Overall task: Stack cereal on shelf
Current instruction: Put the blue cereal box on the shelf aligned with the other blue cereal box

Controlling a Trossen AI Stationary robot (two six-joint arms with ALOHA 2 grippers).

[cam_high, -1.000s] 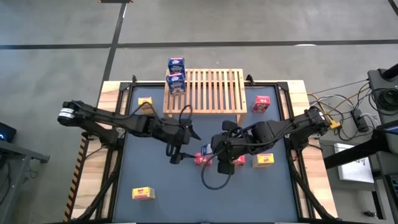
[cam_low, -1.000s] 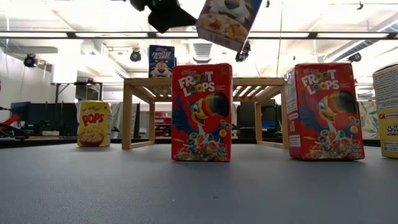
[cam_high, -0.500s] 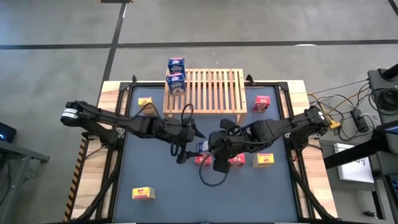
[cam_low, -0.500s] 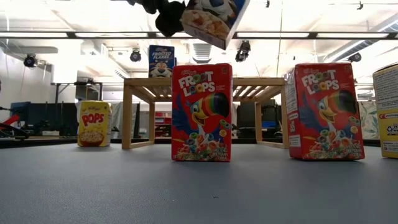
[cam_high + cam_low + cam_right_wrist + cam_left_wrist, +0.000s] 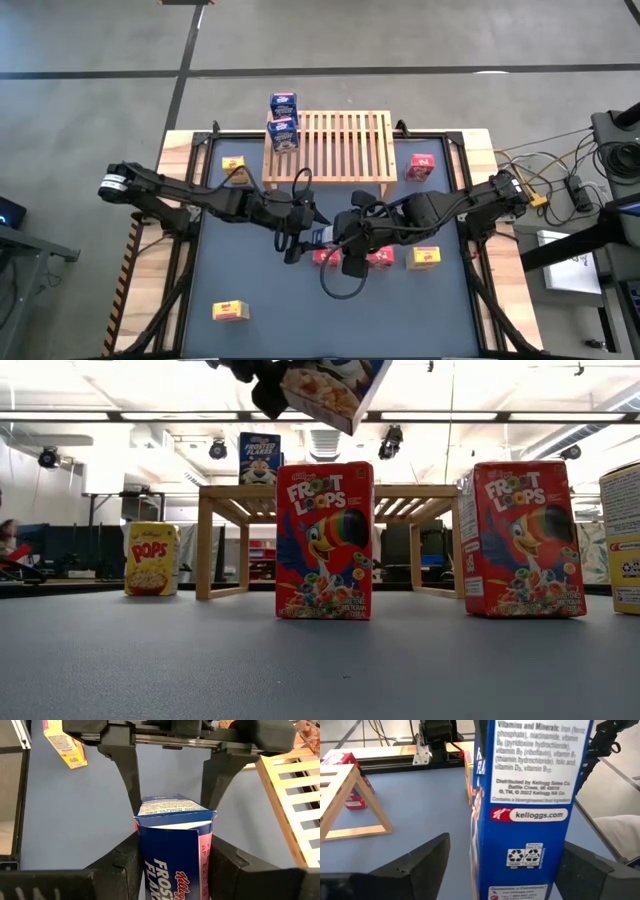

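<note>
Blue cardboard Frosted Flakes box is mid-air over table centre, clamped by right gripper; left gripper straddles it, fingers apart; light wooden slatted shelf lies just beyond both

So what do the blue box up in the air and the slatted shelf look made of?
Blue box, gripped by the right gripper with the left gripper open around it: thin printed cardboard, slightly glossy, with folded top flaps showing. Shelf: light wood, apparently unfinished, judging by its pale matte slats.
</note>
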